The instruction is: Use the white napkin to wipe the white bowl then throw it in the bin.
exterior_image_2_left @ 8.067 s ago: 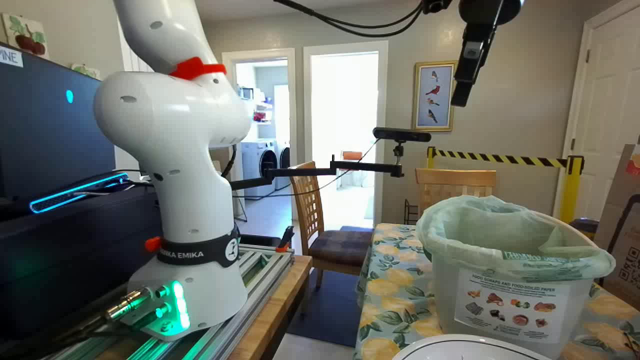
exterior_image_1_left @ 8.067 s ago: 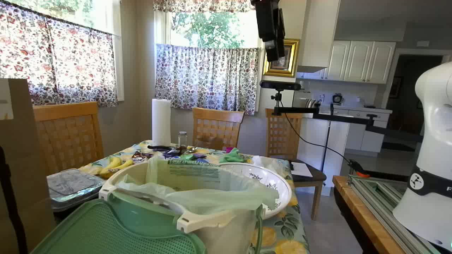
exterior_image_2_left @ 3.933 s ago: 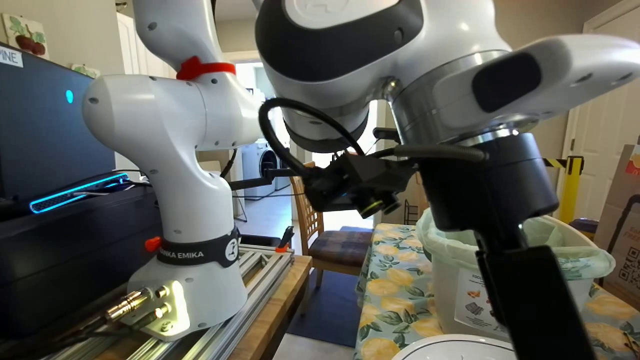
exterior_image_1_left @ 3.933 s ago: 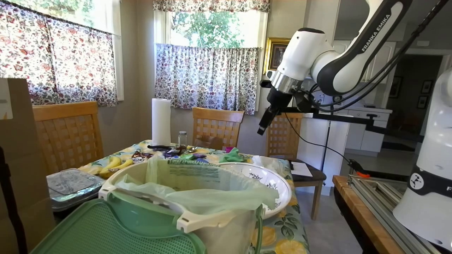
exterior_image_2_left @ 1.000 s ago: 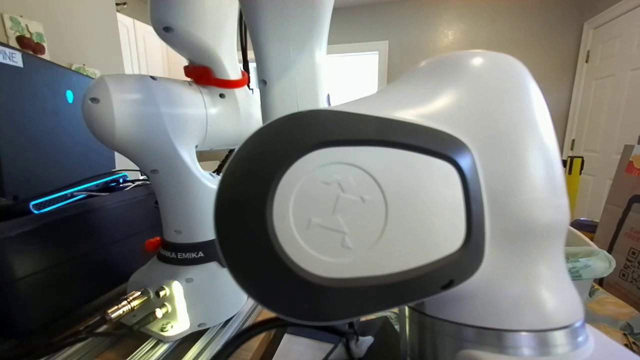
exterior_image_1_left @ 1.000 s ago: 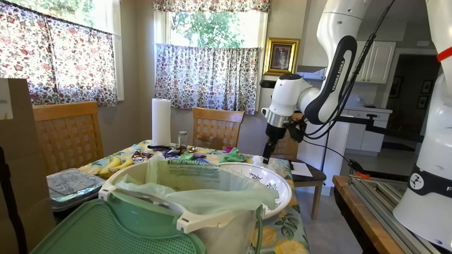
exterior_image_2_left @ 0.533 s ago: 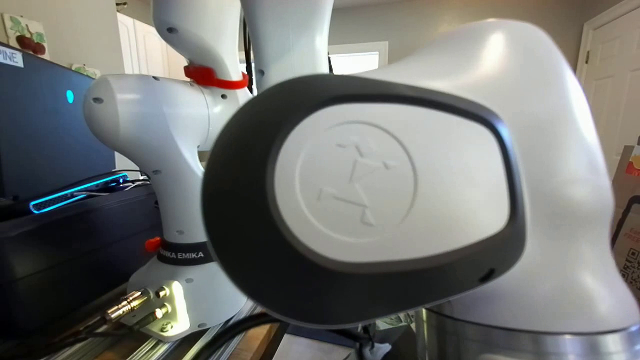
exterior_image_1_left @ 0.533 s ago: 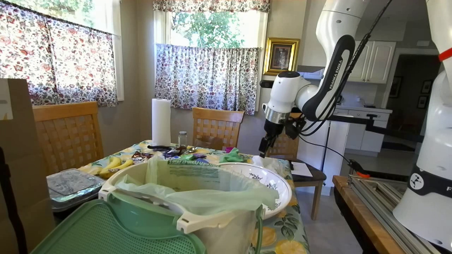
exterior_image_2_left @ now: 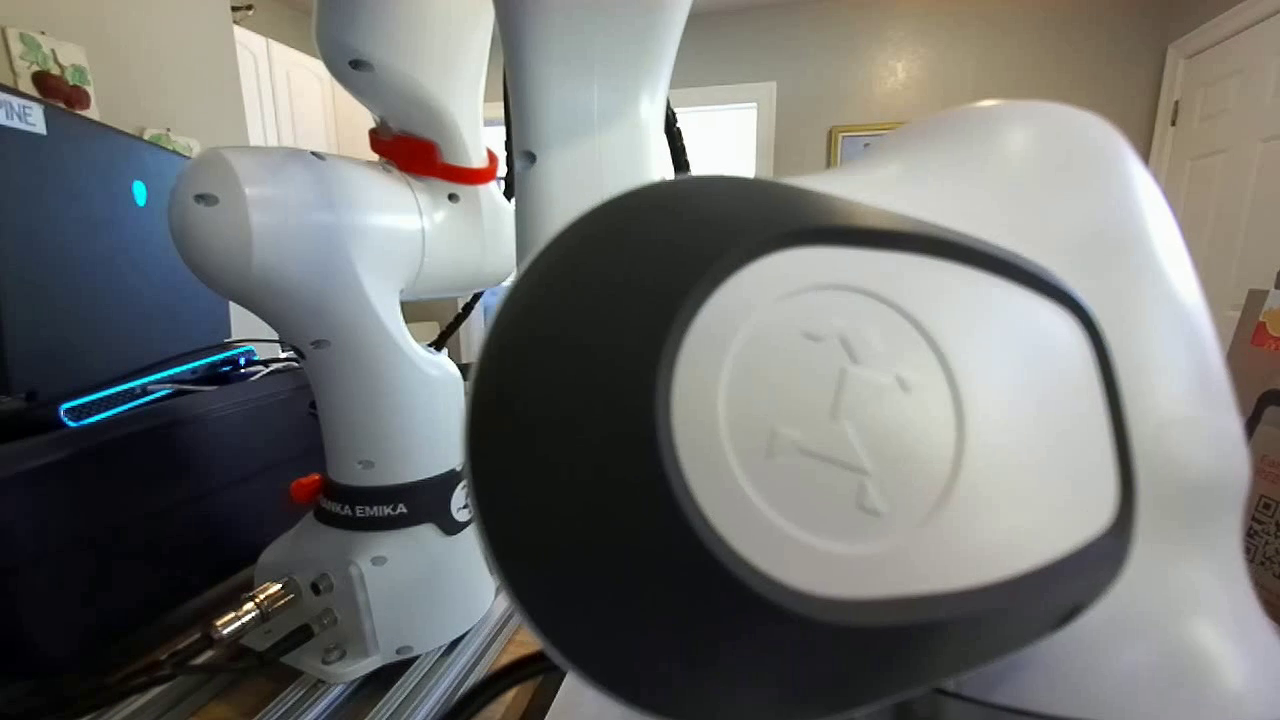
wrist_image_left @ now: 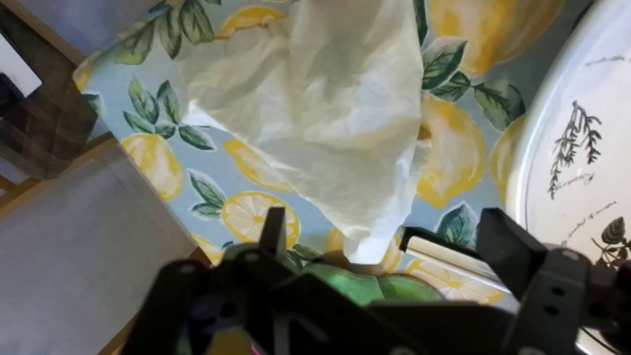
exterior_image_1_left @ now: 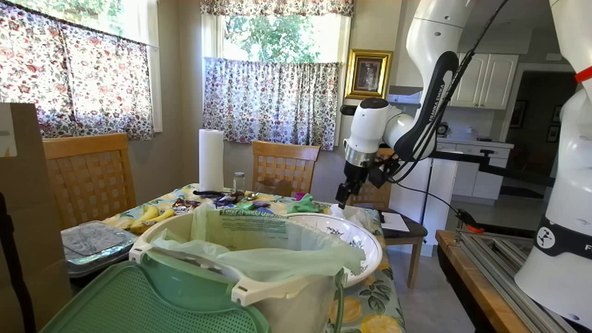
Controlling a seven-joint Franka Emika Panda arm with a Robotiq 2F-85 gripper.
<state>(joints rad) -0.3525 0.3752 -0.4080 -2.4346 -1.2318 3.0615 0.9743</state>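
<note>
The white napkin [wrist_image_left: 340, 108] lies crumpled on the lemon-print tablecloth, one folded corner pointing between my fingers. In an exterior view the napkin [exterior_image_1_left: 358, 215] shows behind the bowl. My gripper [wrist_image_left: 383, 219] is open and empty, its fingers on either side of that corner and apart from it. In an exterior view my gripper [exterior_image_1_left: 342, 198] hangs just above the napkin. The white bowl [exterior_image_1_left: 372, 252] with plant drawings stands partly behind the bin; its edge also shows in the wrist view [wrist_image_left: 567, 148]. The pale-green bin [exterior_image_1_left: 296, 307], lined with a bag, stands in front.
A green cloth [exterior_image_1_left: 304, 203] and a pale bar with a black edge [wrist_image_left: 448, 256] lie near the napkin. A paper towel roll [exterior_image_1_left: 211, 159], jar [exterior_image_1_left: 238, 182], bananas [exterior_image_1_left: 152, 217] and foil tray [exterior_image_1_left: 99, 240] stand farther off. My arm [exterior_image_2_left: 850, 420] blocks most of an exterior view.
Over several seconds my arm has come down from high up to over the napkin. In the last second the gripper has turned and shifted slightly left in an exterior view.
</note>
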